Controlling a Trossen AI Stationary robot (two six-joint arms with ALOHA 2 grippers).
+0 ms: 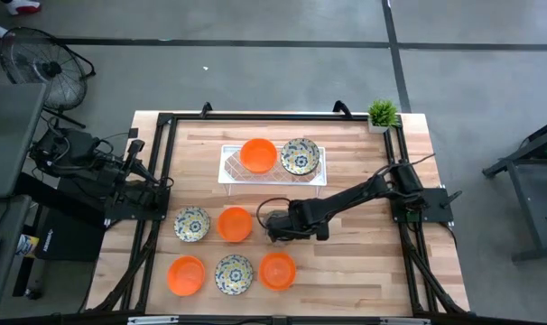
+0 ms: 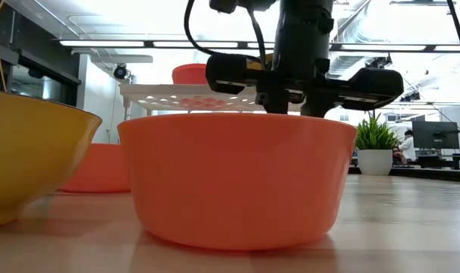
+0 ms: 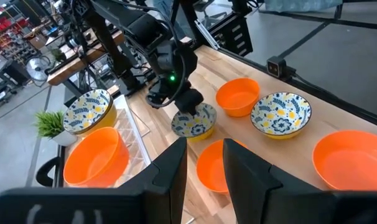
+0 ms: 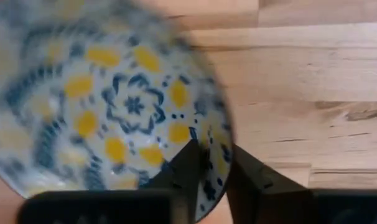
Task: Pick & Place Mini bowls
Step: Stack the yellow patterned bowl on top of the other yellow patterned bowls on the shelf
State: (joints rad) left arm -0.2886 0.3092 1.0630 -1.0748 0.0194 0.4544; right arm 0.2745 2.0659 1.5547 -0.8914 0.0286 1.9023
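My right gripper is at the table's middle, just right of an orange bowl, and is shut on a cream floral mini bowl that the gripper itself hides in the high view. The white tray at the far middle holds one orange bowl and one floral bowl. A floral bowl rests on its base left of the middle. Along the near edge stand an orange, a floral and an orange bowl. My left gripper waits open at the table's left edge. My right gripper pinches the floral bowl's rim, one finger inside the bowl and one outside. The fingers come from above, pointing down. In the left wrist view the bowl looks tilted below the gripper; whether it is clear of the table I cannot tell.
A potted plant stands at the far right corner. A dark frame runs around the tabletop. Bare wood lies right of the near row. In the low view an orange bowl fills the foreground and hides the held bowl.
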